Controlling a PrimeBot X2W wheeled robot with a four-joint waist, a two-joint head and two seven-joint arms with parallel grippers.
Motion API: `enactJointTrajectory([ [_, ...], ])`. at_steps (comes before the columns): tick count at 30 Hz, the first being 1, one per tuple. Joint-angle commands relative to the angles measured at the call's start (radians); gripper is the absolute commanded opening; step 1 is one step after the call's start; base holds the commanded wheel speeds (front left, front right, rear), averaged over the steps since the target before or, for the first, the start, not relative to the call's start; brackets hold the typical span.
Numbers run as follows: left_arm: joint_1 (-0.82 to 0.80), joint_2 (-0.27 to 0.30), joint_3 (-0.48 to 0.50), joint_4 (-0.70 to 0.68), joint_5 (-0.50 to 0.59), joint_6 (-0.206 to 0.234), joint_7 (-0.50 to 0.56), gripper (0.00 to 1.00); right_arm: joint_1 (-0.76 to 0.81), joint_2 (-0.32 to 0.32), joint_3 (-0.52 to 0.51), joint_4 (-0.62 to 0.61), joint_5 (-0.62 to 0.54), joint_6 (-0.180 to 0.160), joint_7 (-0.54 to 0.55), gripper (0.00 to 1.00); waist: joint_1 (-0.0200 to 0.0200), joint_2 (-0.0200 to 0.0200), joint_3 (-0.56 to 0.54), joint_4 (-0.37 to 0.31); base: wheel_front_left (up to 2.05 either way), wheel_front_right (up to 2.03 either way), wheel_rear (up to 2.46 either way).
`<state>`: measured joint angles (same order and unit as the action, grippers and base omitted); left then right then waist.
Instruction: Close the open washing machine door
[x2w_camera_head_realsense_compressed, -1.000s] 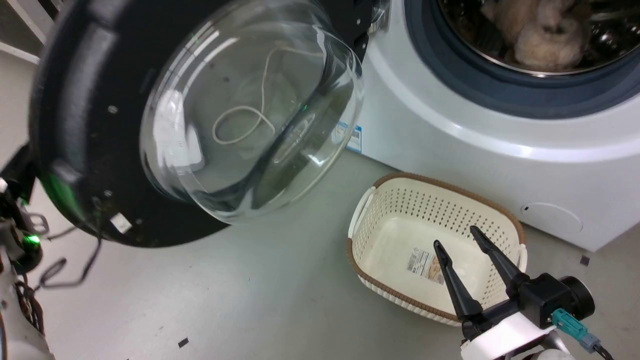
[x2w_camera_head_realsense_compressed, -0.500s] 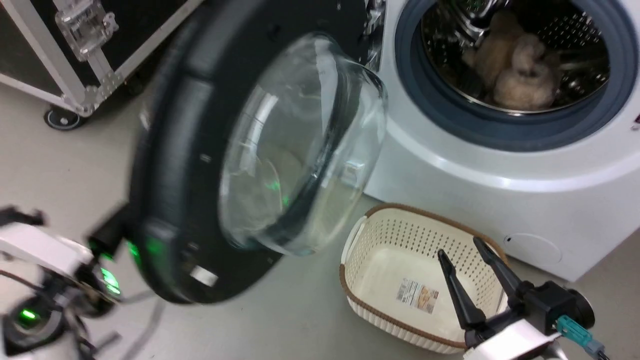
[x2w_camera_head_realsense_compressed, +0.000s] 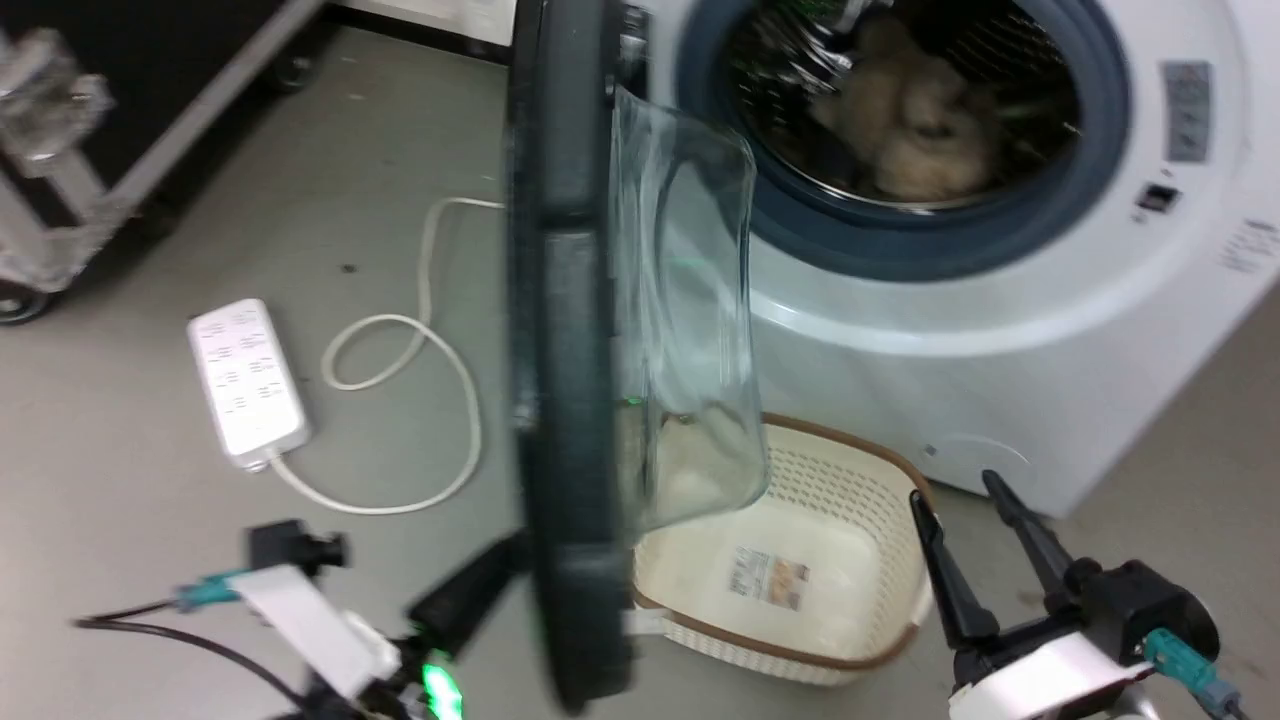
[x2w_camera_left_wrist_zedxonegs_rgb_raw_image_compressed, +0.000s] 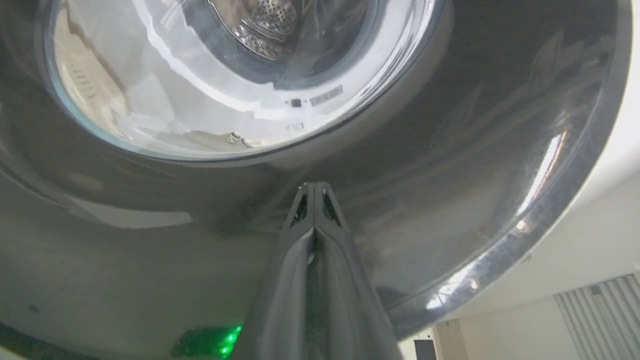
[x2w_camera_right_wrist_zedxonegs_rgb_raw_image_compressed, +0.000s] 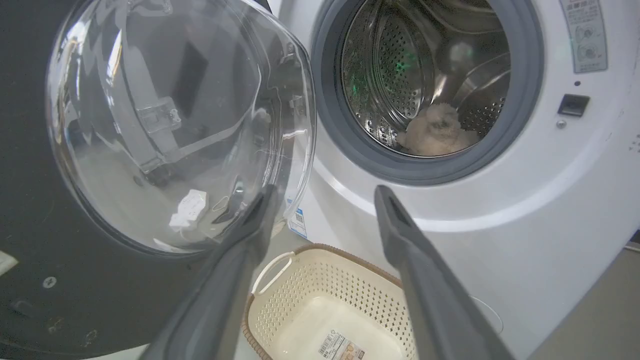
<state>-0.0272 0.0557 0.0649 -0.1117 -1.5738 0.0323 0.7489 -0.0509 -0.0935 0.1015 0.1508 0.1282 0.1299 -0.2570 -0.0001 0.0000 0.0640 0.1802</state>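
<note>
Blurred, edge-on washing machine door (x2w_camera_head_realsense_compressed: 565, 350) half hides left hand (x2w_camera_left_wrist_zedxonegs_rgb_raw_image_compressed: 314, 186), clenched empty against door's outer face; right hand (x2w_camera_head_realsense_compressed: 952, 487) released.

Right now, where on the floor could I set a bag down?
Bare floor lies between the power strip and the wheeled case, and more right of the washing machine. Crowded: the basket sits below the washing machine door, with the right gripper beside it.
</note>
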Motion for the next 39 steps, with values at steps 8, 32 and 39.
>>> enactJointTrajectory([
  [8, -0.007, -0.005, -0.208, -0.008, -0.096, -0.038, -0.148, 0.0, -0.046, 0.014, -0.079, 0.003, -0.003, 0.001, 0.002, 1.0, 0.0001, 0.0, 0.12, -0.214, 0.0, 0.0, 0.0],
  [32, -0.684, -0.005, -0.44, 0.564, -0.209, -0.104, -0.703, 0.0, -0.12, 0.043, -0.058, 0.062, 0.092, 0.001, -0.005, 1.0, 0.0001, 0.0, 0.27, -0.619, 0.0, 0.0, 0.0],
  [39, -0.673, -0.005, -0.509, 0.631, -0.21, -0.154, -0.716, 0.0, -0.104, 0.043, -0.057, 0.055, 0.081, 0.001, -0.005, 1.0, 0.0001, 0.0, 0.212, -0.554, 0.0, 0.0, 0.0],
])
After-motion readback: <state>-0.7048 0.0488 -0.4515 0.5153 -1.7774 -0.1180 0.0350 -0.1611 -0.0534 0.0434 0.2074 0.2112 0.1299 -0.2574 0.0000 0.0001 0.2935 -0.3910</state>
